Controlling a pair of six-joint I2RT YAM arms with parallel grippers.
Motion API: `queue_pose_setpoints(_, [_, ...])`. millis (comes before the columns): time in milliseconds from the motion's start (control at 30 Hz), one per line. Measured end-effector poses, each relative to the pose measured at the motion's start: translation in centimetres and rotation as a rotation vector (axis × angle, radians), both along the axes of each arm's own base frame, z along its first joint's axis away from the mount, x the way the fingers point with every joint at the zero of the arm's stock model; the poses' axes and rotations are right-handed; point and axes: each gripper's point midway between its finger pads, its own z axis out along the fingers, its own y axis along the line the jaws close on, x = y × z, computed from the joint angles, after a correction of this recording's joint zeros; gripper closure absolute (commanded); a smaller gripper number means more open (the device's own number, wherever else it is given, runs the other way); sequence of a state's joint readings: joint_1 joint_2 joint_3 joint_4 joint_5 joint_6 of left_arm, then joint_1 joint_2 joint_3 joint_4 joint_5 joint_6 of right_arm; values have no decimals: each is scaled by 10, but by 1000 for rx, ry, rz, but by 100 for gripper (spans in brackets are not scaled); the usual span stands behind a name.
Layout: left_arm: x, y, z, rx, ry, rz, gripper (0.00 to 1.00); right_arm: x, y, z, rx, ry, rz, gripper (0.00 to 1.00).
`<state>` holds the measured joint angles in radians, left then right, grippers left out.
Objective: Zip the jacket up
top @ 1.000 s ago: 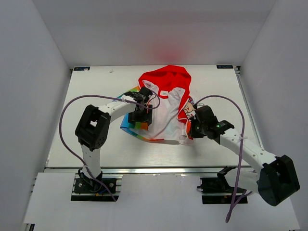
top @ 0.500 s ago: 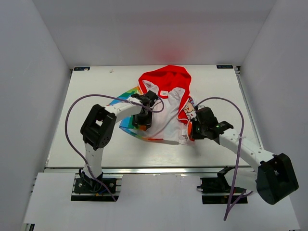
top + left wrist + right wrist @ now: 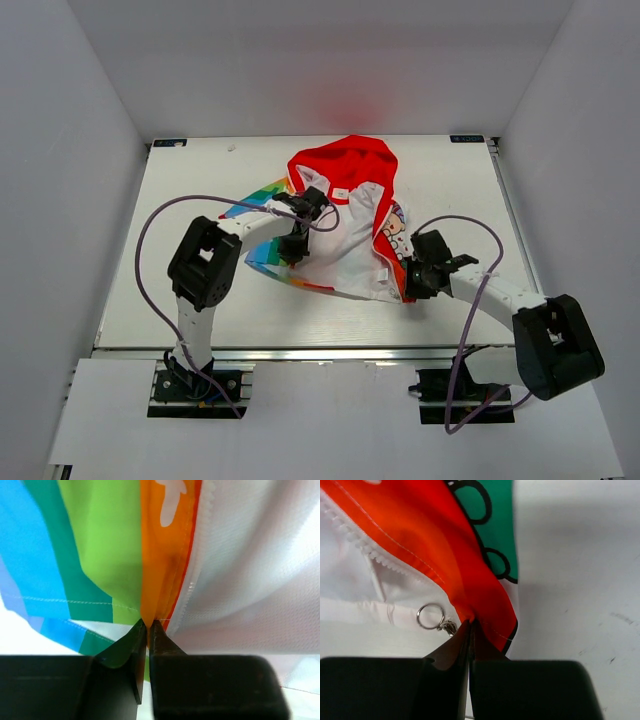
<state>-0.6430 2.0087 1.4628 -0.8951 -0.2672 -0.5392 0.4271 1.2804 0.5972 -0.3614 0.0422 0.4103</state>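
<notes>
**Both front edges pinched, zipper not yet joined**

Finds the jacket (image 3: 345, 215) spread open at the middle of the table (image 3: 180, 300), red hood (image 3: 345, 165) toward 12 o'clock, hem toward 6 o'clock, white lining facing up.

Places the left gripper (image 3: 292, 250) at about 8 o'clock of the garment. Shows its jaws closed tight on the orange stripe (image 3: 160, 555), just beside the zipper teeth (image 3: 192, 580) and close to the hem.

Places the right gripper (image 3: 412, 283) at about 4 o'clock, nipped shut on the red bottom corner of the other front edge. Shows a ring pull (image 3: 430, 616) just beside the fingertips, at their 10 o'clock in the wrist view, but not in the grip.

Reads the step as gathering the two front edges: well apart, nothing meshed yet. Calls next for drawing both hem corners toward each other near 6 o'clock, to bring the bottom ends of the teeth into touch. Then calls for seating one end in the slider, likely with a regrip onto the pull. Cannot tell whether the ring hangs from the slider itself.

Counts one jacket, one hood, two grippers, two rows of teeth (one per wrist view) and one ring pull.
</notes>
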Motion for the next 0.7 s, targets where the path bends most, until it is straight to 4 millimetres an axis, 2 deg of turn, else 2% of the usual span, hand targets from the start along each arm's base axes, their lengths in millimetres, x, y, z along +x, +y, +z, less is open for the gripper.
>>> queue_pose_setpoints(33, [2, 3, 2, 9, -5, 7, 89, -1, -2, -5, 3, 18, -16, 100])
queue_pose_setpoints(167, [10, 17, 9, 14, -20, 53, 91, 9, -3, -4, 25, 9, -53, 100])
queue_pose_setpoints(433, [22, 49, 42, -46, -83, 151, 86, 17, -7, -5, 43, 7, -94, 100])
queue_pose_setpoints(567, [23, 58, 60, -100, -116, 184, 84, 23, -6, -4, 59, 2, -106, 100])
queue_pose_setpoints(700, [21, 61, 69, -139, -129, 194, 83, 24, -6, -5, 66, 3, -111, 100])
